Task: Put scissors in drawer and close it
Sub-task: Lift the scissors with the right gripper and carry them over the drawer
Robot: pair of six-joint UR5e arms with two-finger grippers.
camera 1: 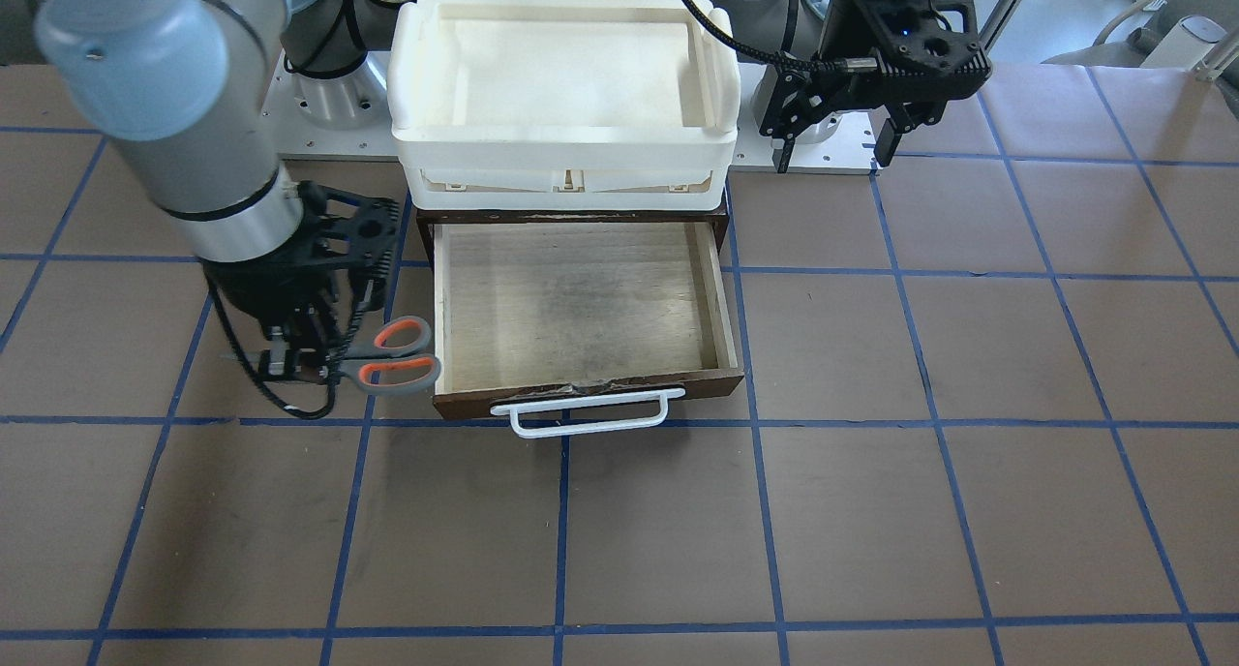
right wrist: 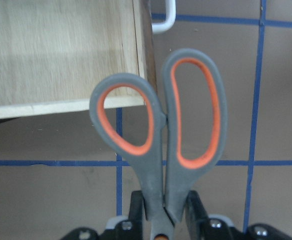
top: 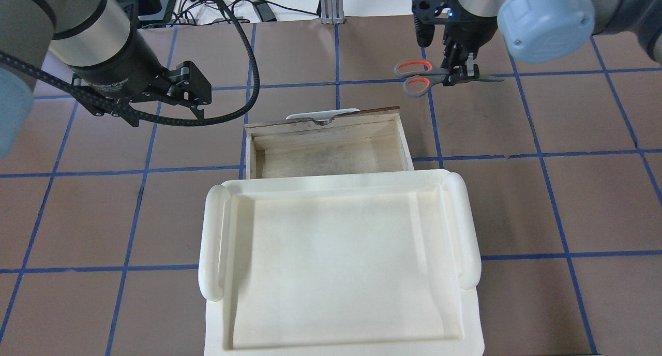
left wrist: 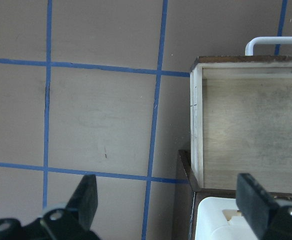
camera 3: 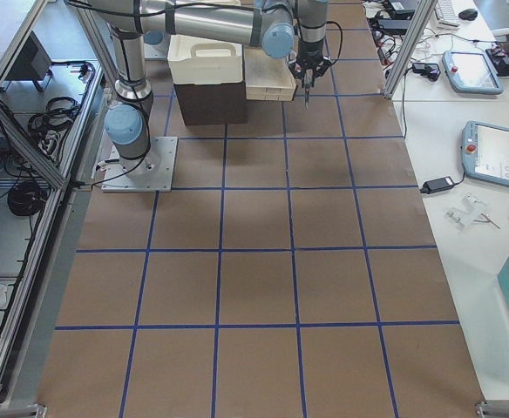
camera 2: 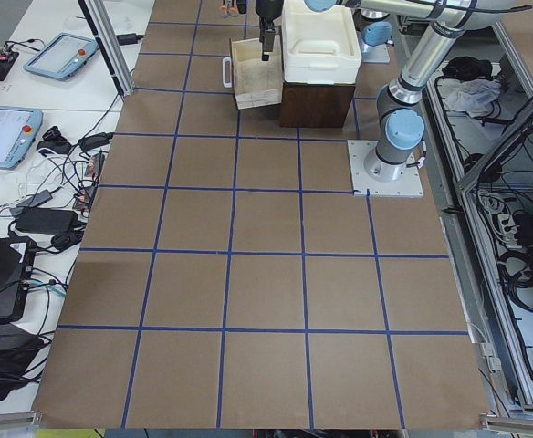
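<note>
My R gripper point(right wrist: 161, 220) is pinching the scissors point(right wrist: 162, 160) at the pivot: grey loops lined orange, slim steel blades, prob. hovering off the table point(camera 1: 871, 530), just beside the drawer point(camera 1: 581, 298), by its front corner. It's sitting open, worn pale plywood showing inside. Smooth white plastic tray point(top: 465, 226) is sitting above it. L gripper point(left wrist: 170, 197) is hanging spread, released.

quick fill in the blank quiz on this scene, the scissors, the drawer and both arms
1. The right end effector grips the scissors; the left end effector grips ____.
2. The drawer is ____, not closed.
3. The drawer's bar handle is ____ in colour.

Missing words: nothing; open; white.
</note>
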